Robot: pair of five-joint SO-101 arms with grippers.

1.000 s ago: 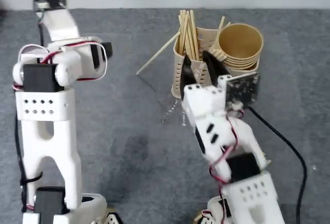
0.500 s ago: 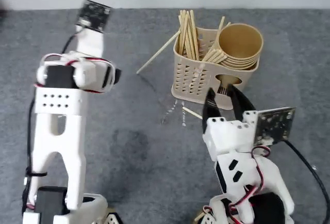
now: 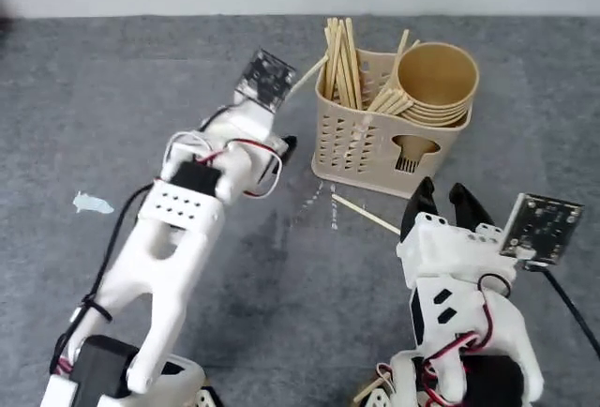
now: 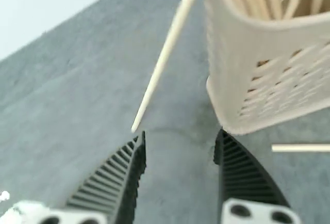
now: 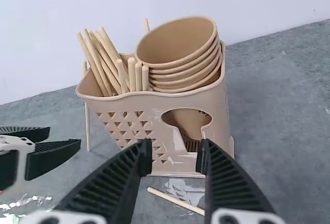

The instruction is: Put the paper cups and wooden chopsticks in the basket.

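Note:
The beige basket (image 3: pixel 361 144) stands at the back of the grey mat, holding stacked paper cups (image 3: pixel 436 79) and several wooden chopsticks (image 3: pixel 342 55). One chopstick (image 4: pixel 165 59) leans against the basket's outside wall. Another loose chopstick (image 3: pixel 366 215) lies flat on the mat in front of the basket. My left gripper (image 4: pixel 178 144) is open just before the leaning chopstick's lower tip, beside the basket (image 4: pixel 273 64). My right gripper (image 3: pixel 445 199) is open and empty, in front of the basket (image 5: pixel 154 115), above and to the right of the loose chopstick (image 5: pixel 172 200).
Small shiny scraps (image 3: pixel 314 205) lie on the mat by the basket's front left corner. A pale blue scrap (image 3: pixel 92 203) lies at the far left. The other arm's fingers (image 5: pixel 38 149) appear in the right wrist view. Behind the basket runs a light wall.
The left arm has swung from the far left over to the basket's left side. The right arm has drawn back from above the basket toward the front, its gripper staying open.

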